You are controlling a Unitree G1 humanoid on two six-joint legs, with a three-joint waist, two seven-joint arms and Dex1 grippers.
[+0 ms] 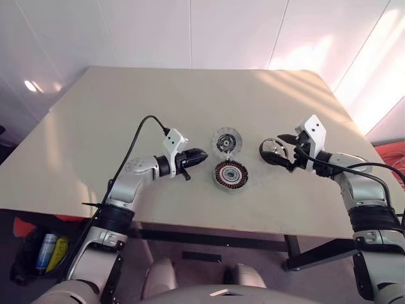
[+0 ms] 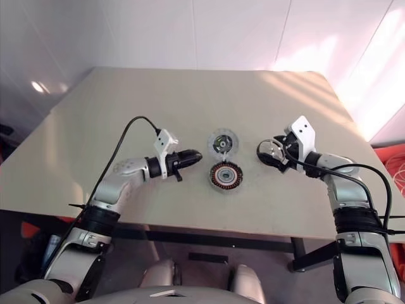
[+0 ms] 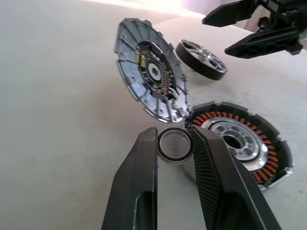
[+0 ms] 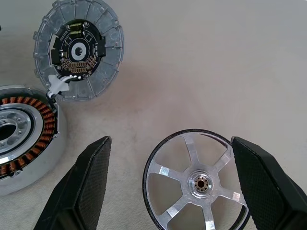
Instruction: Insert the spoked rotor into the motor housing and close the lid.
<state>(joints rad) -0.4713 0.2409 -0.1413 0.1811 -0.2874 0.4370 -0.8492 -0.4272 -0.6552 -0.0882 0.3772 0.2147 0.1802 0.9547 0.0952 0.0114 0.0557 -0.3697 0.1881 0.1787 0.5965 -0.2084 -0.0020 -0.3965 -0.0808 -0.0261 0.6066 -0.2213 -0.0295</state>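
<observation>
The motor housing (image 1: 230, 174) lies on the table with its copper windings showing. The ribbed grey lid (image 1: 226, 140) is swung open behind it, still joined at the housing's edge. My left gripper (image 3: 175, 137) hovers just left of the housing, shut on a small silver ring (image 3: 175, 160) pinched between its fingertips. The spoked rotor (image 4: 196, 182), black-rimmed with silver spokes, lies flat on the table to the right of the lid. My right gripper (image 4: 171, 140) stands open around the rotor. One finger (image 4: 264, 187) is close to the rim and the other (image 4: 79, 187) is well clear of it.
All the parts sit near the front of the beige table (image 1: 126, 114), a short way from its front edge (image 1: 253, 228). A black cable (image 1: 136, 136) arcs up over my left forearm. Behind the lid the table top stretches far back.
</observation>
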